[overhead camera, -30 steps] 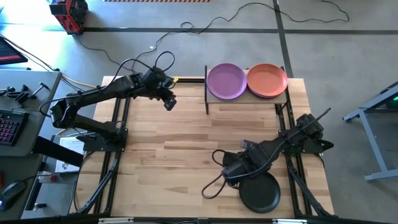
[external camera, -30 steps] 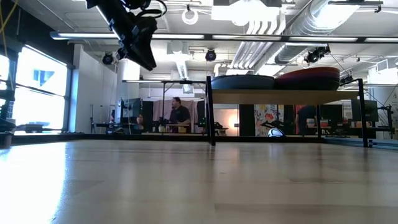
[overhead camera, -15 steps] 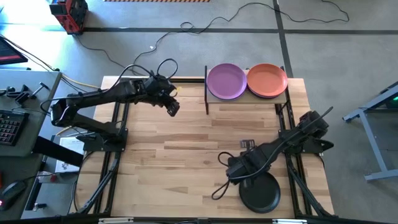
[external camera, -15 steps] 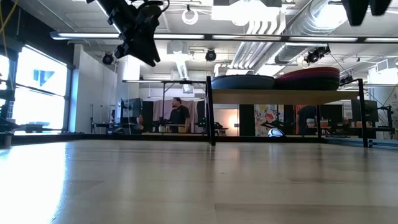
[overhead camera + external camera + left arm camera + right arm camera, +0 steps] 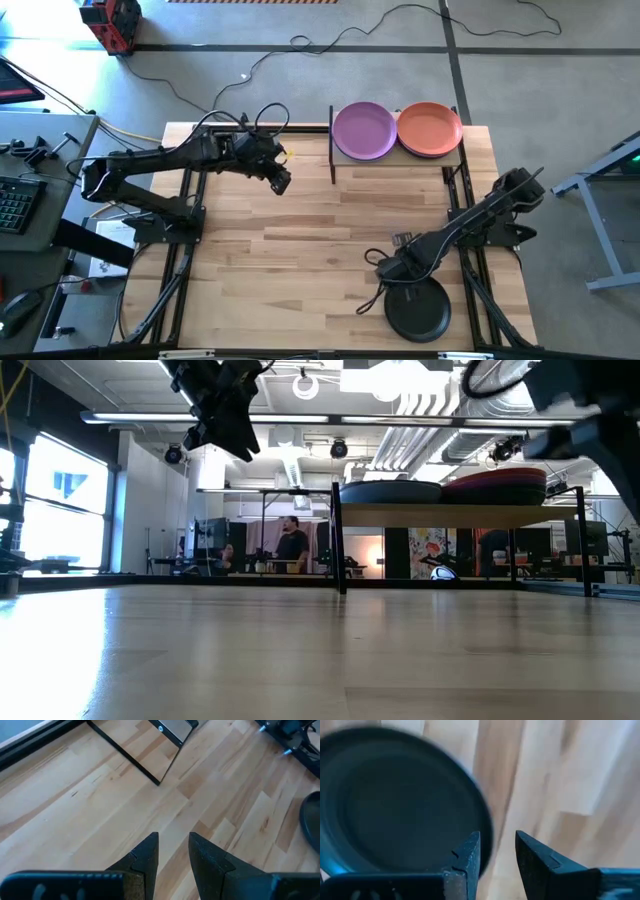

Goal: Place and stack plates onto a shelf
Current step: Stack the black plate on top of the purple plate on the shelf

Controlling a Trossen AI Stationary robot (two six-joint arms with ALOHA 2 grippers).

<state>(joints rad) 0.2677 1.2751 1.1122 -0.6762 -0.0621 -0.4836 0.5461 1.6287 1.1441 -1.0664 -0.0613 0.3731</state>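
Right gripper (image 5: 496, 851): fingers parted by a narrow gap, nothing between them; poised directly above the rim of the dark plate (image 5: 418, 309).
Dark plate: flat on the table (image 5: 300, 240) near the front right corner, directly under the right gripper; its edge shows just beside the fingertips in the right wrist view, no contact visible.
Left gripper (image 5: 173, 841): fingers slightly apart, empty; raised over bare table in the rear left area, well apart from the dark plate.
Shelf (image 5: 398, 159): at the table's rear edge, just beyond and to the side of the left gripper; well apart from the right gripper, across the table.
Purple plate (image 5: 364, 130): on the shelf, on the end nearer the left gripper.
Orange plate (image 5: 430, 129): on the shelf beside the purple plate, touching or nearly so; a further plate edge shows beneath it.
Low view: both shelf stacks appear more than one plate thick; count cannot be determined.
Background: people (image 5: 292, 546) stand in the room beyond the table.
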